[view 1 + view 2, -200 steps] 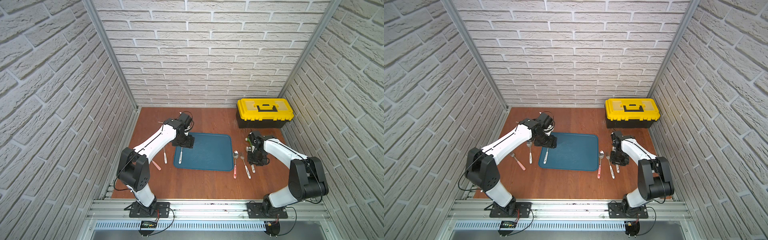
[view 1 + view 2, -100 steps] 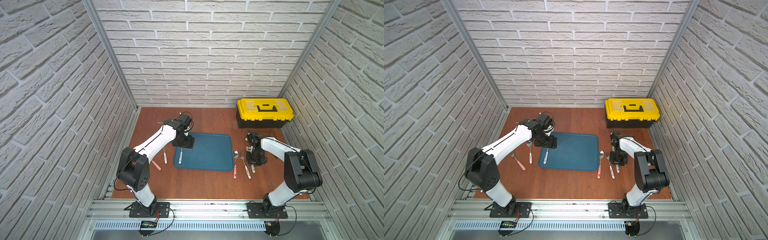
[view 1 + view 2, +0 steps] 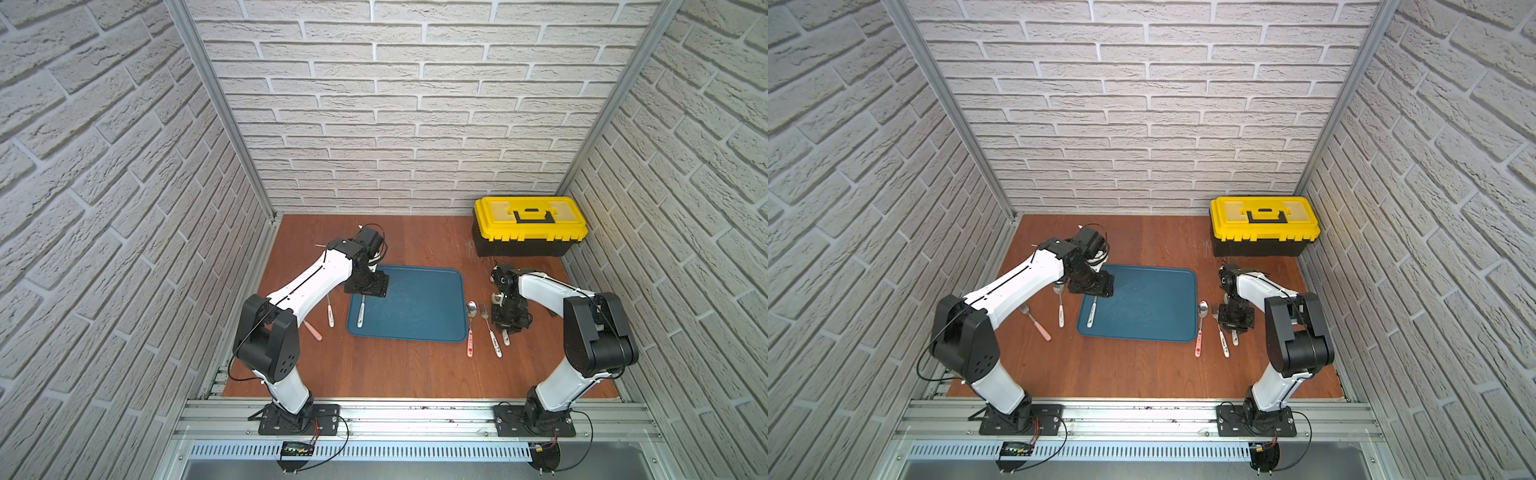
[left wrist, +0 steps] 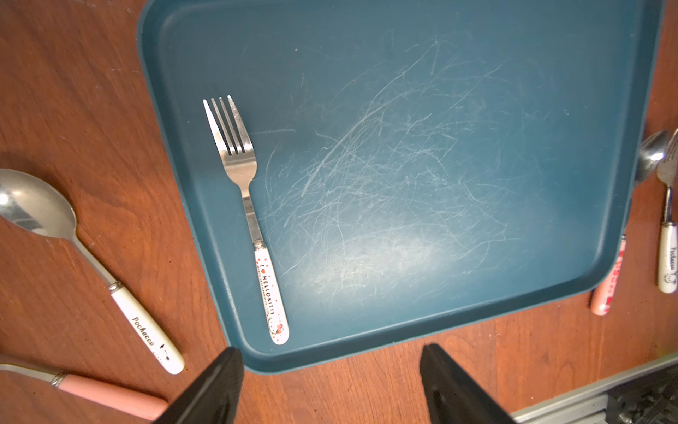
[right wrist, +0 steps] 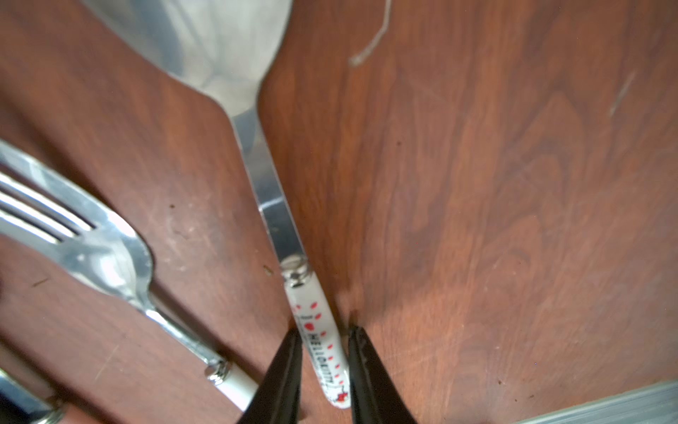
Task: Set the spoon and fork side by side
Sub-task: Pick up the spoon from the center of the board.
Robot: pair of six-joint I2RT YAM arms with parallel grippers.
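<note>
Grasp step, seen from right wrist: right gripper (image 5: 323, 336) sits low at brown wooden table (image 5: 513, 220). Its black fingers (image 5: 286, 367) bracket the white, red-dotted handle of steel Hello Kitty spoon (image 5: 273, 205). One finger touches, thin gap at the other; can't tell if pinch is firm. Spoon lies flat. White-handled steel fork (image 5: 110, 249) lies just beside, not touching.

Left wrist view: left gripper (image 4: 330, 350) hovers spread wide, empty, over rim of flat dark-blue plastic tray (image 4: 403, 110). Steel Hello Kitty fork (image 4: 245, 172) w/ matching white handle lies flat inside along one edge, bare floor next to it. Likely the goal spot.

Both top views: spoon is on table right of tray, mostly hidden under gripper. Between it and tray lie the white-handled fork and a pink-handled steel spoon (image 3: 470, 332). Left of tray: white-handled Pochacco spoon (image 3: 330, 313), pink-handled fork (image 3: 1034, 322). Yellow-lidded black toolbox (image 3: 530, 228) sits at back, well apart.

Next, prob: firm pinch, lift clear, carry over those two utensils + tray rim, lay spoon parallel beside fork. Risks: slim handle pivoting; nudging neighbour fork; left gripper crowding drop spot.
</note>
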